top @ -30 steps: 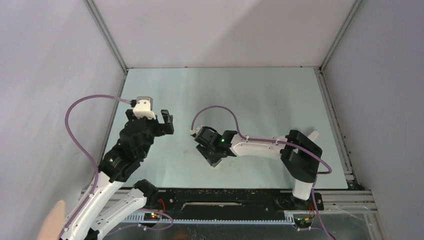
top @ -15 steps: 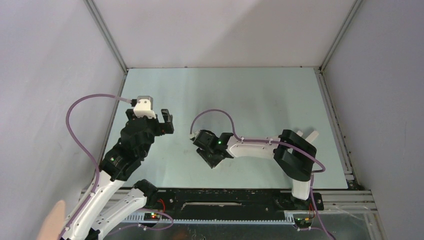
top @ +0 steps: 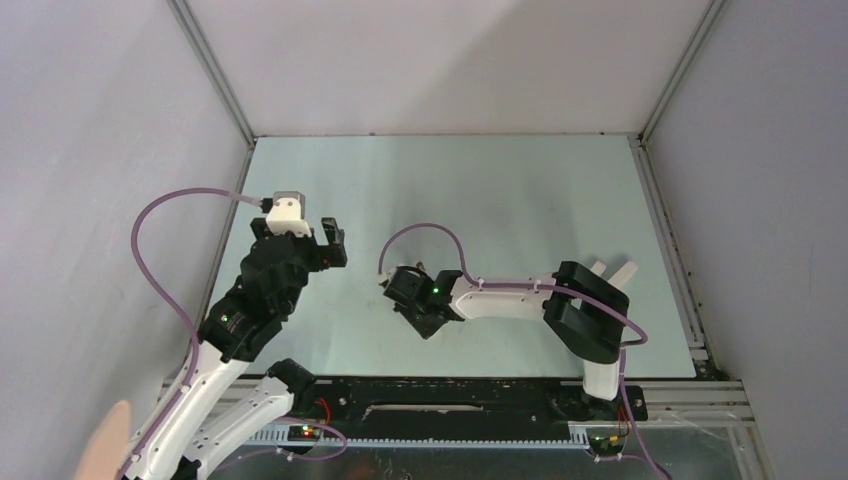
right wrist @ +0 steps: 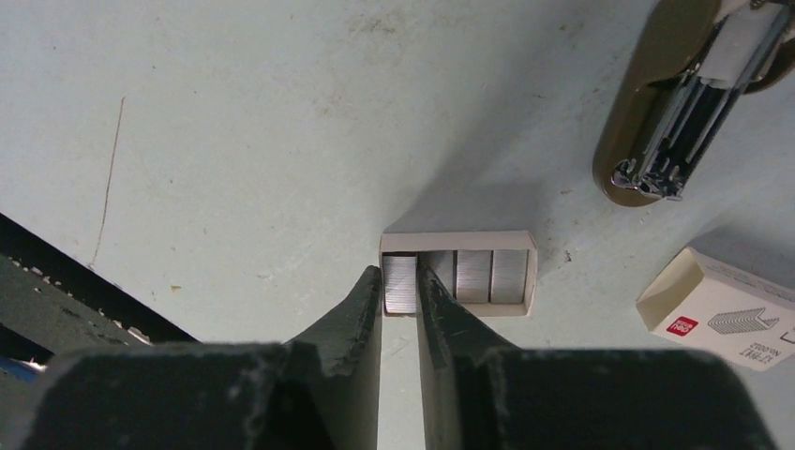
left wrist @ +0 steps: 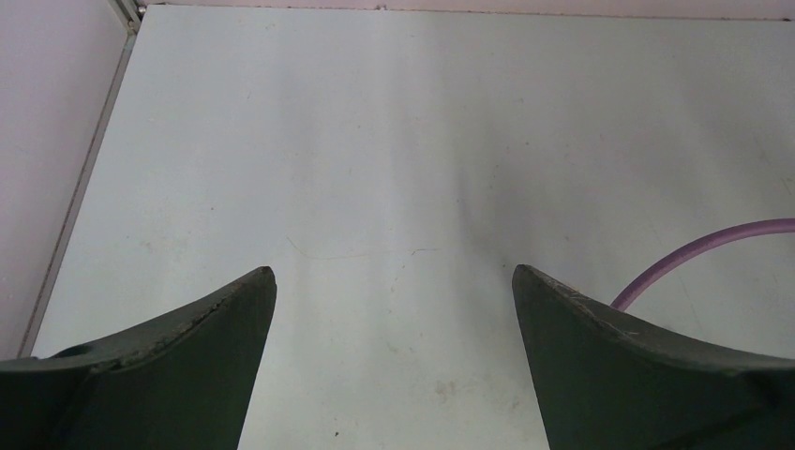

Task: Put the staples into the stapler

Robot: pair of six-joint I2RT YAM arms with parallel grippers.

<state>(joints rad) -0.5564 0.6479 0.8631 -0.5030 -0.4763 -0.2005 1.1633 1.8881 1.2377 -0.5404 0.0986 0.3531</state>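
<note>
In the right wrist view a small cardboard tray (right wrist: 457,240) lies on the table with several grey strips of staples side by side. My right gripper (right wrist: 400,271) is shut on the leftmost strip of staples (right wrist: 400,291), one finger on each side. The stapler (right wrist: 680,103) lies opened at the upper right, its metal channel showing. In the top view the right gripper (top: 424,318) points down at the table's middle and hides the tray. My left gripper (left wrist: 394,281) is wide open over bare table with nothing between its fingers, and in the top view that left gripper (top: 330,245) sits at the left.
The white printed staple box (right wrist: 727,314) lies right of the tray. Two whitish elongated pieces (top: 612,268) lie behind the right arm's elbow. A purple cable (left wrist: 698,258) runs across the left wrist view. Walls enclose the table on three sides.
The right arm has shifted a little left and toward the near edge, and its jaws have narrowed onto the staple strip. The left arm has not moved.
</note>
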